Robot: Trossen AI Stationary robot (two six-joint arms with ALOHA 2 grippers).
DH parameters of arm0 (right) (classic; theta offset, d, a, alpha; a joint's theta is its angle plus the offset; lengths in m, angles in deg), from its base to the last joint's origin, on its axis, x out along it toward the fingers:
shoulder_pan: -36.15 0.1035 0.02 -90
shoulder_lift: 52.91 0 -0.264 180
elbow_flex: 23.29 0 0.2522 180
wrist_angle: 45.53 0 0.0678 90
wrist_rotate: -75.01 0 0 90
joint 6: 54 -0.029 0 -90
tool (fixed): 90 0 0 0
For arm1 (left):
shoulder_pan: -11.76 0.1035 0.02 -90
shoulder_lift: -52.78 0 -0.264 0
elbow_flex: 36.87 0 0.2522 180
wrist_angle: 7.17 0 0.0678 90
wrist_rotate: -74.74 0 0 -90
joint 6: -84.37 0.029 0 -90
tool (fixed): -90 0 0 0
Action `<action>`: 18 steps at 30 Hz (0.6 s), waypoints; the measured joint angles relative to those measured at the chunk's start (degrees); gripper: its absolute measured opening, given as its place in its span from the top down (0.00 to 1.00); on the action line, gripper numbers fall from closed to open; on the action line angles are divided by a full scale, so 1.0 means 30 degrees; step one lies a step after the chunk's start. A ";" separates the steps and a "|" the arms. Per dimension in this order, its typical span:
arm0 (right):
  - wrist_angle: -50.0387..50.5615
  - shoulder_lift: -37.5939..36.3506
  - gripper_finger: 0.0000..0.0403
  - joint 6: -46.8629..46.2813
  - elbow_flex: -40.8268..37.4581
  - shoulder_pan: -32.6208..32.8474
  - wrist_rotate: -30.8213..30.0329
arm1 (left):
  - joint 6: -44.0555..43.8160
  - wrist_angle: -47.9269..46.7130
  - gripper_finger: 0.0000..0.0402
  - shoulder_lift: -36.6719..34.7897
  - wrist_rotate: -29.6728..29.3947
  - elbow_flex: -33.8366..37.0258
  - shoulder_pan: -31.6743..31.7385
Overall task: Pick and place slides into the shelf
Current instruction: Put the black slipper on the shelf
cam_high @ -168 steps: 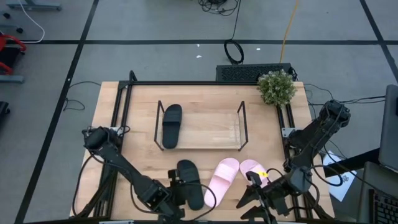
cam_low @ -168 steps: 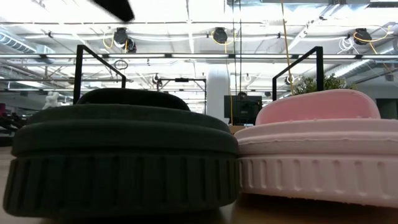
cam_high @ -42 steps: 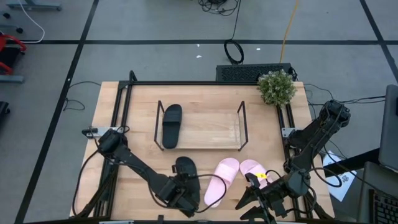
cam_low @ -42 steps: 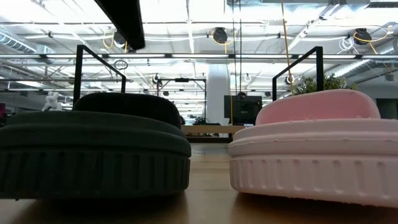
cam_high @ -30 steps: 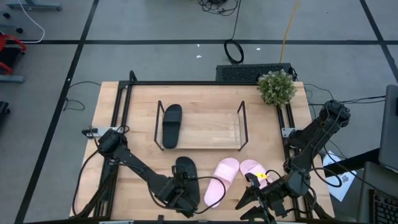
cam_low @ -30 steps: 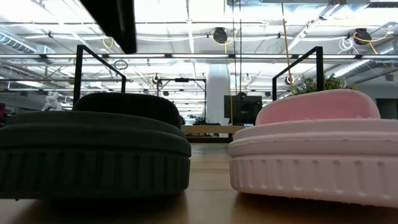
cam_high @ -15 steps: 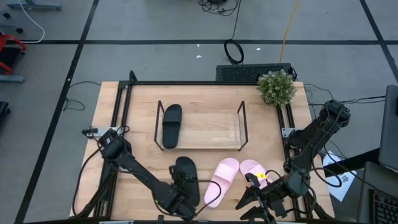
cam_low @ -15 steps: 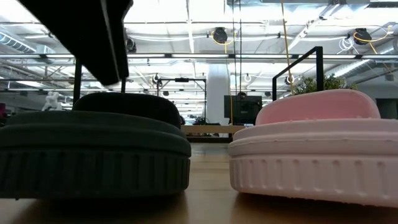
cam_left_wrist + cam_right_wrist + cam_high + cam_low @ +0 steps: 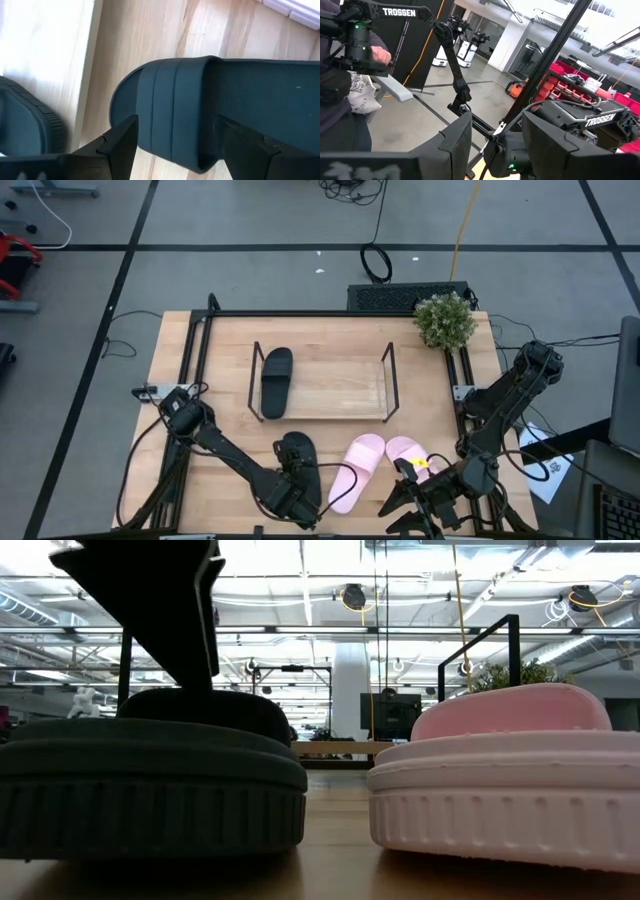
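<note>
One black slide (image 9: 275, 382) lies on the left part of the shelf (image 9: 388, 370). A second black slide (image 9: 299, 464) lies on the table near the front edge, with two pink slides (image 9: 358, 468) (image 9: 405, 451) to its right. My left gripper (image 9: 291, 500) hangs open over that black slide's far end, pointing steeply down. In the left wrist view its fingers (image 9: 119, 142) stand on either side of the slide's ribbed, rounded end (image 9: 170, 117); no touch shows. My right gripper (image 9: 495, 150) waits open near the front right edge, pointing level.
A potted plant (image 9: 444, 320) stands at the far right corner. The black table frame (image 9: 200, 340) runs along the left and far sides. The shelf's base (image 9: 340, 388) is bare wood right of the slide. A person's hand (image 9: 380, 54) shows beyond the table.
My left gripper has come down toward the black slide on the table and has tipped further downward; in the low view its dark fingers now reach the top of the slide's strap. That slide has shifted a little to the left; the other slides have kept still.
</note>
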 joint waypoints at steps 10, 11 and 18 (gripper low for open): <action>-0.0004 0.0000 0.59 0.0157 0.0000 0.0498 0.0000 | -0.1235 -0.0108 0.36 0.0007 -0.0567 0.1255 0.0127; -0.0004 0.0000 0.59 0.0164 0.0000 0.0513 0.0000 | -0.1361 -0.0108 0.36 0.0007 -0.0787 0.1255 0.0127; -0.0004 0.0000 0.59 0.0172 0.0000 0.0491 -0.0007 | -0.1044 0.0148 0.36 0.0000 -0.1063 0.1376 0.0134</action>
